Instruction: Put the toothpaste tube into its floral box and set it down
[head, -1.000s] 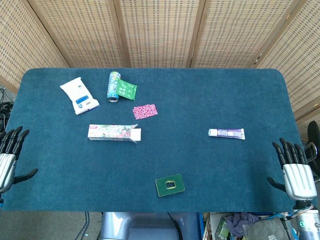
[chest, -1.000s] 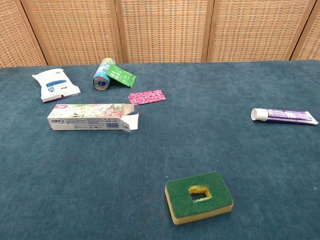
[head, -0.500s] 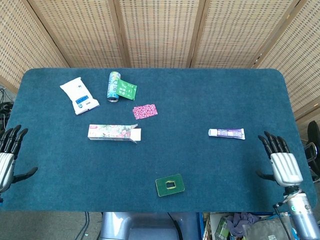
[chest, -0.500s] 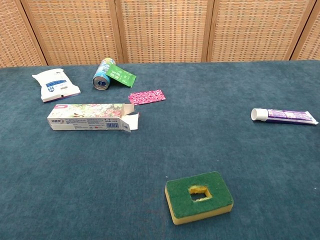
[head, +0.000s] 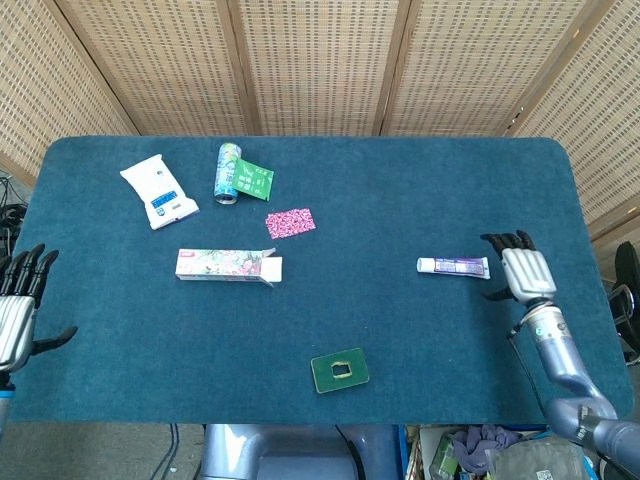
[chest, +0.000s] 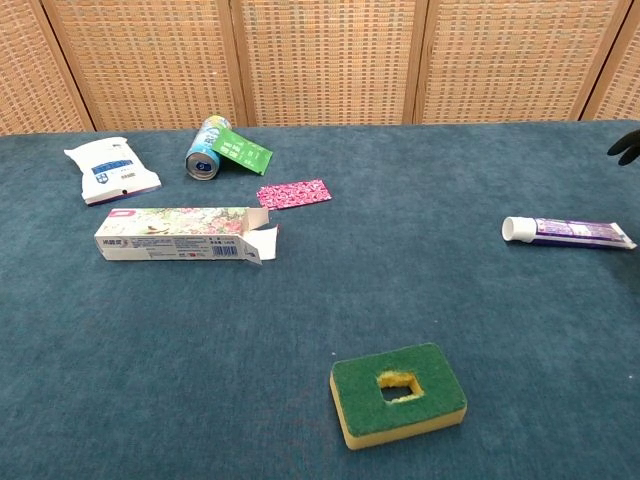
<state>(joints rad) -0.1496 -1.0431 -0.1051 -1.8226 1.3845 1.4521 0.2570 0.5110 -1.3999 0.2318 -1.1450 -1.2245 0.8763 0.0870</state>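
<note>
Teal-felt counter (head: 400, 330): right hand (head: 523, 272), fingers spread and empty, sits just right of the toothpaste tube (head: 454, 266); grabbing it comes next, I'd say.

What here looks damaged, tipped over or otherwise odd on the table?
Two things stand out. The sponge has a rectangular hole cut through its green top, showing yellow inside. The can lies on its side instead of upright. The floral box has its end flaps open, which suits the task.
</note>
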